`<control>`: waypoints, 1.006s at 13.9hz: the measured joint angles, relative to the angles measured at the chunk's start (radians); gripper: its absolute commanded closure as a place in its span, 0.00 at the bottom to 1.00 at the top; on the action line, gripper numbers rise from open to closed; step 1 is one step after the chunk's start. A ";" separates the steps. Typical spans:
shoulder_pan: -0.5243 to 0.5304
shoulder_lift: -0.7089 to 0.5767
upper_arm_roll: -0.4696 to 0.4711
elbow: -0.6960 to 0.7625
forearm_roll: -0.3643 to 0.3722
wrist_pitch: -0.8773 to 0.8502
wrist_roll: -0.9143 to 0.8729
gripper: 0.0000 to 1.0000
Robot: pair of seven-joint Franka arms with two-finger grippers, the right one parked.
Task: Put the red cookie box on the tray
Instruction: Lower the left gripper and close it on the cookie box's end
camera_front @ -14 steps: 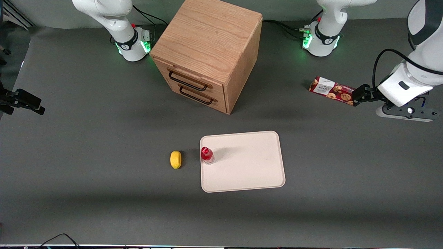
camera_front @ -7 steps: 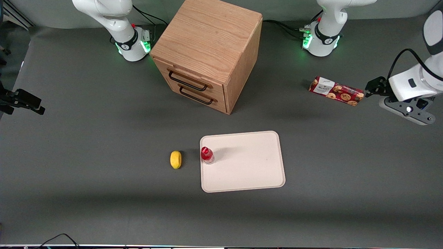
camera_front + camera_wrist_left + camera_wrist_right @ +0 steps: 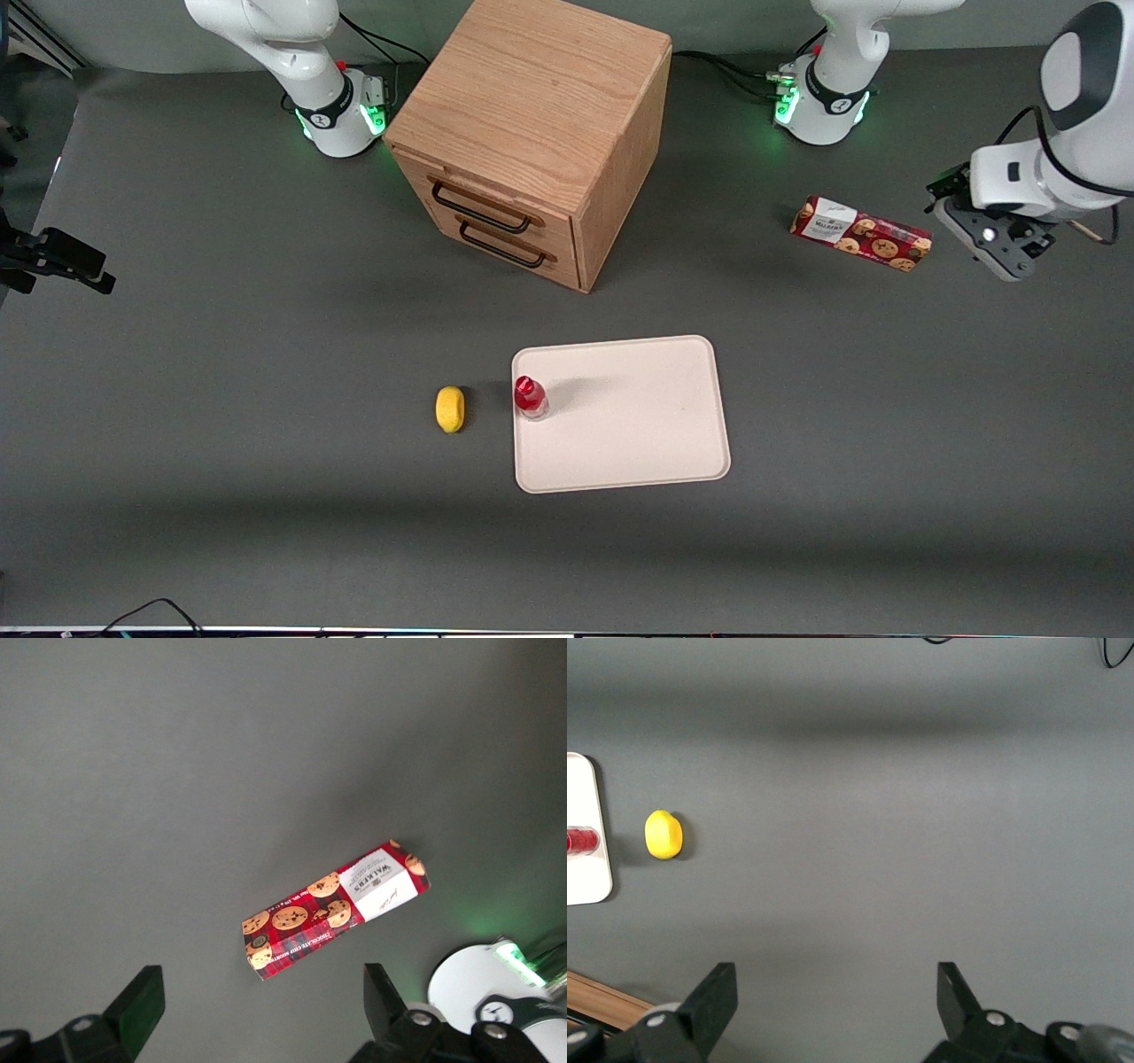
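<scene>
Dark-red cookie box (image 3: 861, 245): flat on bench, well apart from tray (image 3: 620, 414). Gripper (image 3: 257, 1014) above box, fingers (image 3: 137, 1008) wide apart. Advice: align across narrow width, descend centrally.

Front view, grey bench (image 3: 221, 354).
- Wooden two-drawer cabinet (image 3: 532, 115): upper centre of frame, farthest from the camera.
- Flat beige rectangular tray (image 3: 638, 443): lower centre, nearer the camera than the cabinet.
- Small red-capped bottle (image 3: 530, 397): upright on the tray, at the edge toward the parked arm.
- Small yellow oval fruit (image 3: 450, 408): on the bench just beside that edge, off the tray.
- Long dark-red cookie box (image 3: 861, 234): flat on the bench toward the working arm's end, well apart from the tray.
- Left arm's hand (image 3: 941, 188): above the bench near the box's outer end, apart from it, fingers spread wide.
</scene>
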 measured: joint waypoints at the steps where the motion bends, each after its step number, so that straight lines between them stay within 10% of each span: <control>1: 0.000 -0.039 0.000 -0.077 0.000 0.047 0.036 0.00; 14: 0.036 -0.157 0.032 -0.616 0.004 0.572 0.608 0.00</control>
